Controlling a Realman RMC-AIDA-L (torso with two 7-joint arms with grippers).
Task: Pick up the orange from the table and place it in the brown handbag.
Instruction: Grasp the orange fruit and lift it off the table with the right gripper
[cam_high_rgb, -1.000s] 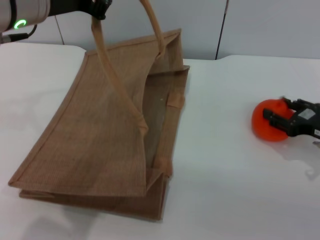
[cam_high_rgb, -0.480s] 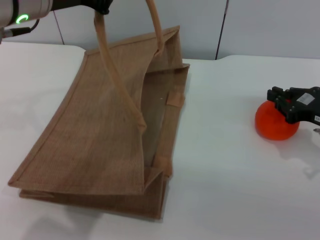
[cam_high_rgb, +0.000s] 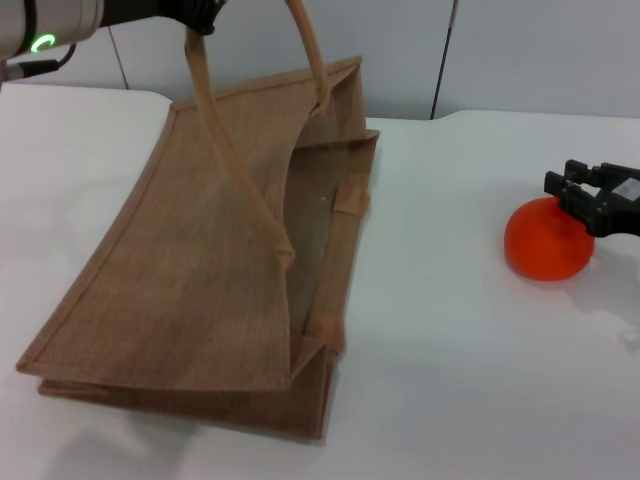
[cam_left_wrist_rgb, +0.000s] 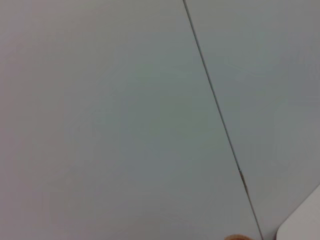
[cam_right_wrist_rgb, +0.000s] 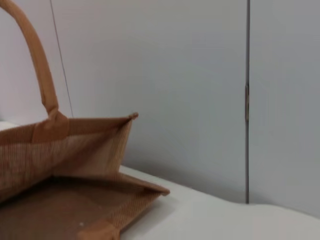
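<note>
Shifted since half a second earlier: right gripper (cam_high_rgb: 598, 200) now slightly higher and farther toward the right edge of the head view, orange (cam_high_rgb: 548, 238) a little to the left of its former spot. Orange resting on the table (cam_high_rgb: 460, 330), well apart from the brown handbag (cam_high_rgb: 210, 270), at the robot's right. Right gripper positioned at the upper right of the fruit, black fingers (cam_high_rgb: 565, 186) nearly closed and overlapping its top edge; contact not determinable. Brown handbag lying tilted on the table, mouth open toward the right, one loop handle (cam_high_rgb: 235, 150) pulled upward. Left gripper (cam_high_rgb: 200, 14) at the top of the head view, clamped on the raised handle. In the right wrist view, bag opening (cam_right_wrist_rgb: 75, 175) and handle visible against grey wall panels (cam_right_wrist_rgb: 200, 75).
</note>
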